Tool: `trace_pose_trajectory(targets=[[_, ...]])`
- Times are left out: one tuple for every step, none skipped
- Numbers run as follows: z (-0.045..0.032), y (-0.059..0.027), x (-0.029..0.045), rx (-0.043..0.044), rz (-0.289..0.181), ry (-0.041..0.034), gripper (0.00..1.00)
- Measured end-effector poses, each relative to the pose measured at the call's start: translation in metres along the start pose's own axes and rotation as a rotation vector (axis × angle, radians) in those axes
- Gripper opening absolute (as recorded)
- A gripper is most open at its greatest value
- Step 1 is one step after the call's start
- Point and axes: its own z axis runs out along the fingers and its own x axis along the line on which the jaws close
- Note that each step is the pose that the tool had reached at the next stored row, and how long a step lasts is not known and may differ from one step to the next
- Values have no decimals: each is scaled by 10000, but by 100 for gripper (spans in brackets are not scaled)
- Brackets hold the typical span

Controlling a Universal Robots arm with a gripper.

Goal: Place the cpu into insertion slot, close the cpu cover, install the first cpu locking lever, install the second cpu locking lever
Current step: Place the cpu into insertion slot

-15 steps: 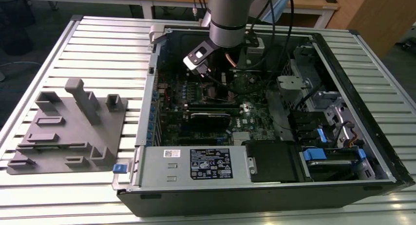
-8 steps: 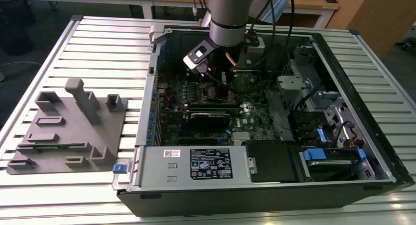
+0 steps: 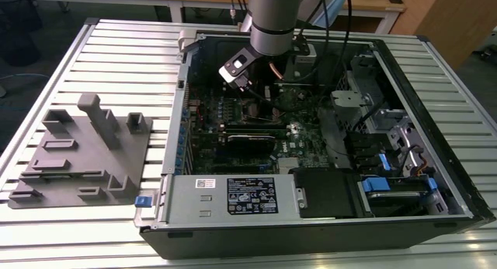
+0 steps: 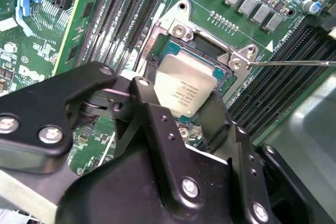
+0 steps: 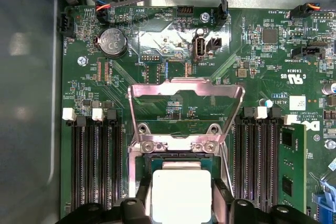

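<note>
Here we are, down inside the open dark metal computer case (image 3: pixel 177 123) on the ribbed aluminium worktop (image 3: pixel 116 53), with the arm reaching in over the green circuit board (image 5: pixel 252 72).

The black two-fingered claw (image 4: pixel 181 98) is pinching the small flat square silver-grey cpu (image 4: pixel 185 88) by two opposite edges, one finger on each side. You get that in both wrist views.

And where is the chip? Right over the square, metal-rimmed insertion slot (image 4: pixel 210 50), with a sliver of dark socket bed peeking out past its far edge. Fully seated, or a whisker above? I cannot tell from here.

The thin square silver metal cpu cover (image 5: pixel 157 88) stands swung open on its hinge, its window frame up and clear of the socket. A thin steel locking lever (image 4: pixel 294 62) juts out to one side and looks unlatched.

Now, handling. I'd call this chip light and completely rigid, but its smooth metal top and thin edges look slippery. The contacts underneath, and the socket bed below, are surely the fragile parts.

So the edge grip looks right to me: hold the sides only, stay off the underside, keep it level and use no force.
</note>
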Motion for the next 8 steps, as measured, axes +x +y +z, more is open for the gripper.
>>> trace_pose_trajectory(targets=[[0,0,0,0,0,0,59],[0,0,0,0,0,1,59],[0,0,0,0,0,2,53],[0,0,0,-1,-1,3,53],[0,0,0,-1,-1,4,53],[0,0,0,-1,0,5,53],[-1,1,1,-3,-1,7,53],[-7,1,1,-4,0,10,53]])
